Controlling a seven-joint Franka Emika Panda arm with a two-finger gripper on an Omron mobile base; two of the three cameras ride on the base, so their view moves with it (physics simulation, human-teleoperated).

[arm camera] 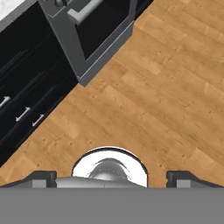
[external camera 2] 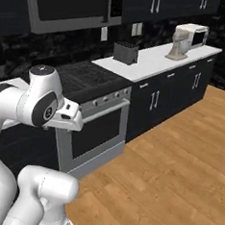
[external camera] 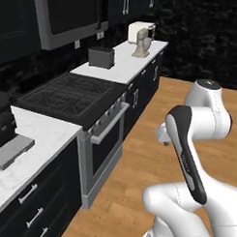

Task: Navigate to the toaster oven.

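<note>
The toaster oven [external camera: 139,30] is a cream-white box with a dark glass front, standing at the far end of the white counter [external camera: 120,67] behind the stand mixer [external camera: 141,45]. From the right base view the toaster oven [external camera 2: 192,34] sits at the upper right, beyond the stand mixer [external camera 2: 178,48]. My arm is folded over the wood floor, well short of it. My gripper [arm camera: 112,178] points down at the floor, open, with its fingertips [arm camera: 42,177] wide apart and nothing between them.
A small dark slot toaster [external camera: 101,57] stands mid-counter. The range [external camera: 68,93] with its oven door [external camera: 108,137] is to my left, under a microwave [external camera: 71,14]. A black appliance with a grey tray [external camera: 12,151] sits on the near counter. Wood floor [external camera: 153,150] runs toward the far counter.
</note>
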